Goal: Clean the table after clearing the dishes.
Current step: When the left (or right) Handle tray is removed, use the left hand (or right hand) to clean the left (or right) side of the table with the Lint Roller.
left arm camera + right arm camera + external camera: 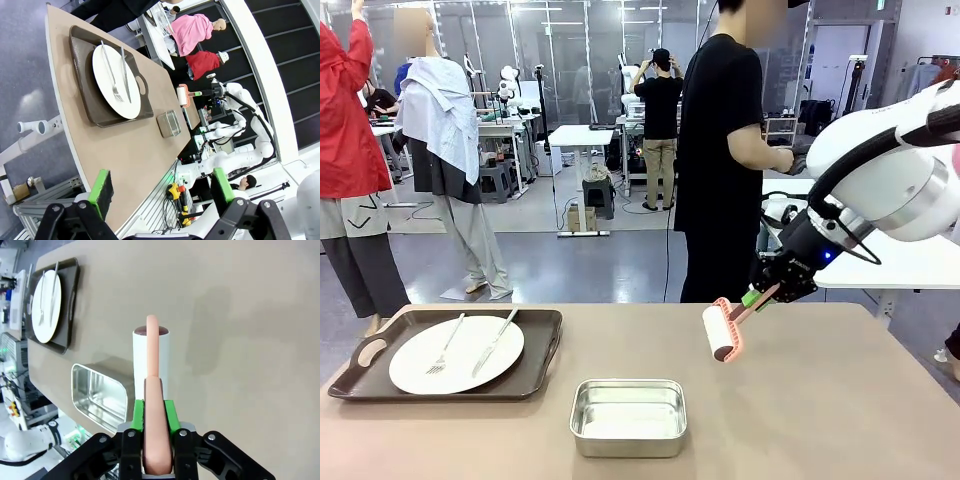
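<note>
Our right end effector (767,293) pinches the pink-handled white lint roller (723,333) right of the shiny steel pan (628,416), seemingly poised to roll.

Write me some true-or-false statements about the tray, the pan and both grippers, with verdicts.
The right gripper is shut on the lint roller by its pink handle. True.
The plate lies in the steel pan. False: it lies on the brown tray.
The left gripper is open and holds nothing. True.
The fork lies in the pan. False: fork and knife lie on the plate.
</note>
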Available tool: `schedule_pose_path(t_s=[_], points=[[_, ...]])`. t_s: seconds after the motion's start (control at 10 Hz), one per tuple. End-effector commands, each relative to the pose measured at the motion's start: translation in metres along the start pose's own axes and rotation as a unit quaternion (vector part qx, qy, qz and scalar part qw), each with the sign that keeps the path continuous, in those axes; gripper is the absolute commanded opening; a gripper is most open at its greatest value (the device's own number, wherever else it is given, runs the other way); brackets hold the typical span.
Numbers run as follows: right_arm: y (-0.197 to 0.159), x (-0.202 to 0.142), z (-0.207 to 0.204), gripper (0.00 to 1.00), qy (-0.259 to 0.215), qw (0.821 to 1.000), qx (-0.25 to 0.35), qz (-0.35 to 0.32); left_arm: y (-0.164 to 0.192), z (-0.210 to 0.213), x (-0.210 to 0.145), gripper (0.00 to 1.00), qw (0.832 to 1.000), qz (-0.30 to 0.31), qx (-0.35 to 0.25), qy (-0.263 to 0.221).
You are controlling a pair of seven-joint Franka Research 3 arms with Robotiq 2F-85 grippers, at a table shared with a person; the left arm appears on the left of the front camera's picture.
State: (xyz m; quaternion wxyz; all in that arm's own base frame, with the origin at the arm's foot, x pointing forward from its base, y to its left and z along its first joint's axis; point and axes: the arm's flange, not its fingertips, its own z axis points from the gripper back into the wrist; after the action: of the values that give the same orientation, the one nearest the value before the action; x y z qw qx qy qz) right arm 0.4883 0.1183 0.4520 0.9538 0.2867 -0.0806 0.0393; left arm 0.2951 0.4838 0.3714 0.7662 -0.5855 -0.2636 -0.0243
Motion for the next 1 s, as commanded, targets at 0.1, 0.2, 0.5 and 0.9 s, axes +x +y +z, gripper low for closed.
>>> schedule_pose_path(t_s=[0.1, 0.2, 0.5, 0.9], points=[[-0.017, 0.008, -0.029, 0.2, -0.003, 0.997, 0.047, -0.063, -0.001, 0.001, -0.005, 1.0, 1.0, -0.003, 0.009, 0.001], [-0.023, 0.011, -0.042, 0.2, 0.011, 0.996, 0.055, -0.075, -0.001, 0.001, -0.005, 1.0, 1.0, -0.003, 0.009, 0.001], [-0.039, 0.013, -0.069, 0.2, 0.036, 0.991, 0.092, -0.095, -0.001, 0.001, -0.005, 1.0, 1.0, -0.003, 0.009, 0.001], [-0.065, 0.022, -0.091, 0.2, 0.049, 0.989, 0.086, -0.108, -0.001, 0.001, -0.005, 1.0, 1.0, -0.003, 0.009, 0.001]])
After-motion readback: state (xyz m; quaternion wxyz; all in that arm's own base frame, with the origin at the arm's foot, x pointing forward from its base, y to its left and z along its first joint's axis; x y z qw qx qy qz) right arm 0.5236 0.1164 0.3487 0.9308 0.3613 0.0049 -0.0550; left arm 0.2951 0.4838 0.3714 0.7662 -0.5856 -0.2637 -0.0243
